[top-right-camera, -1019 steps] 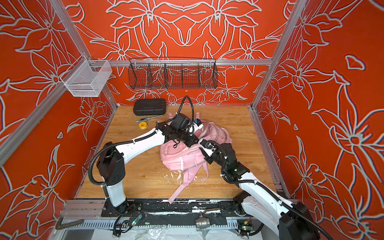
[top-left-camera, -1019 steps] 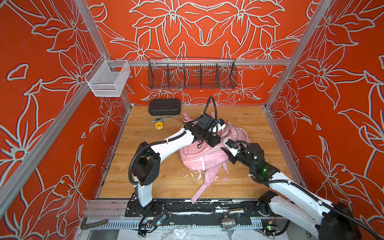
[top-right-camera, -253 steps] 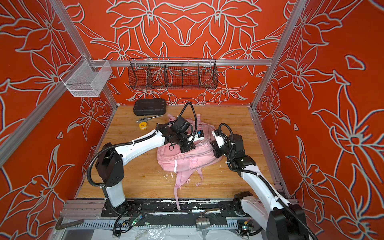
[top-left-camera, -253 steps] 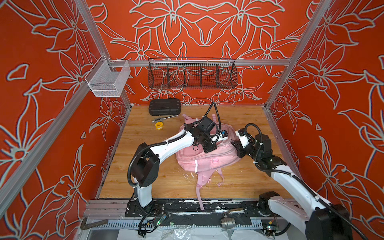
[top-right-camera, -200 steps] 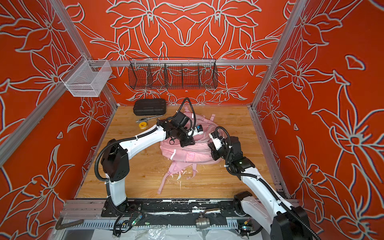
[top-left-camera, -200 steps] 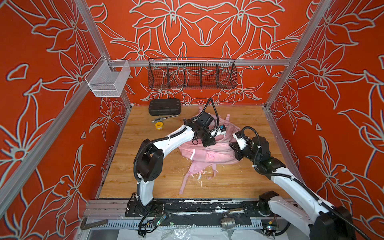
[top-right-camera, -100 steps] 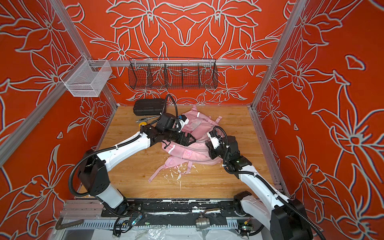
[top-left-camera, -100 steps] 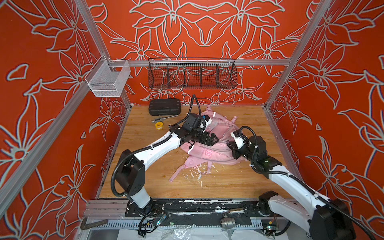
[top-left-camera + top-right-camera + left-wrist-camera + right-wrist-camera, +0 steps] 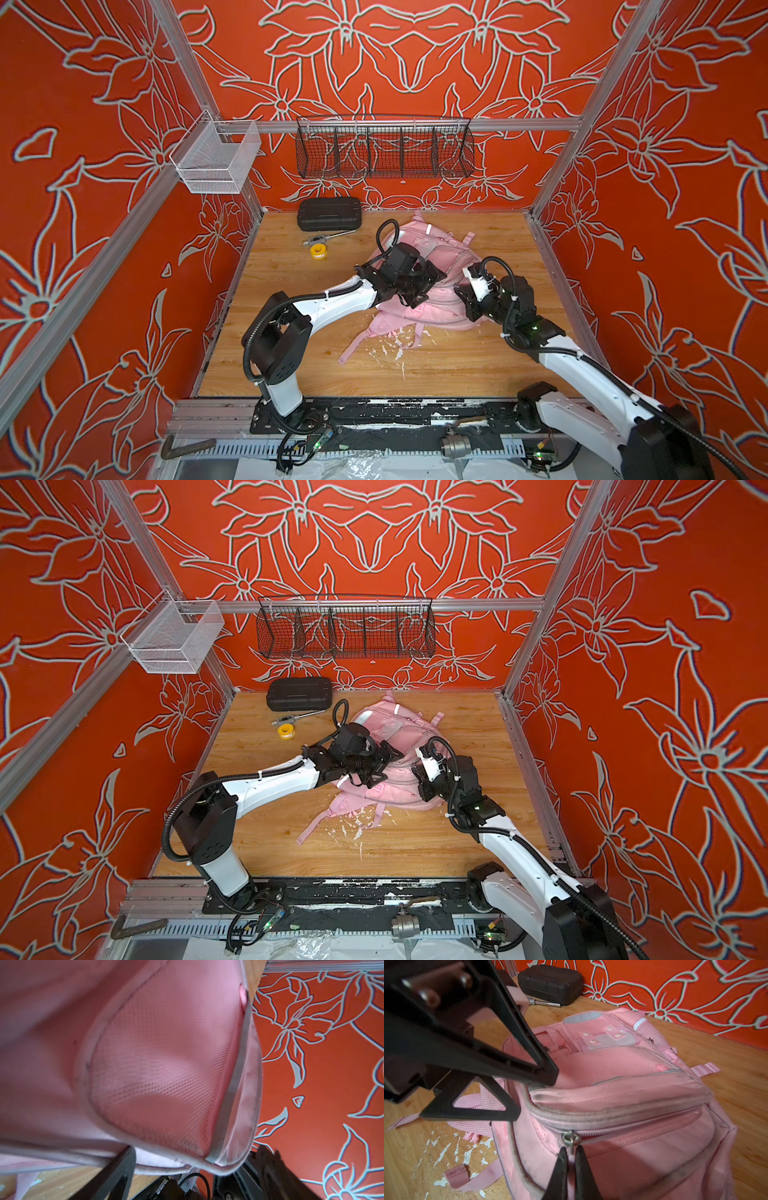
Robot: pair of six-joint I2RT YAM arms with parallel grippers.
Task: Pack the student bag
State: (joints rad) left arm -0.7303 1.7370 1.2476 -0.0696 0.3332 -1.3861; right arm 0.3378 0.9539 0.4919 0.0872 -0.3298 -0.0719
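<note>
The student bag [image 9: 440,253] [image 9: 399,729], a pale-pink backpack, lies on the wooden floor in both top views. My left gripper [image 9: 428,282] [image 9: 384,762] hovers over the bag's left side. It is open wide, and the rim of the bag's mesh pocket [image 9: 162,1064] lies loose between its black fingers [image 9: 529,1076]. My right gripper [image 9: 572,1150] [image 9: 463,291] is shut on the metal zipper pull [image 9: 571,1139] of a front pocket. That zipper looks closed along its length.
A black hard case [image 9: 329,213] stands at the back wall, with a metal tool [image 9: 328,238] and a yellow tape roll [image 9: 318,250] in front of it. A white mesh basket [image 9: 216,158] and a black wire basket [image 9: 384,147] hang on the walls. A pink strap [image 9: 353,353] trails toward the front.
The bag has sunk flat onto the floor and its strap has swung left. My left gripper opened and let the fabric go. My right gripper closed on the zipper pull.
</note>
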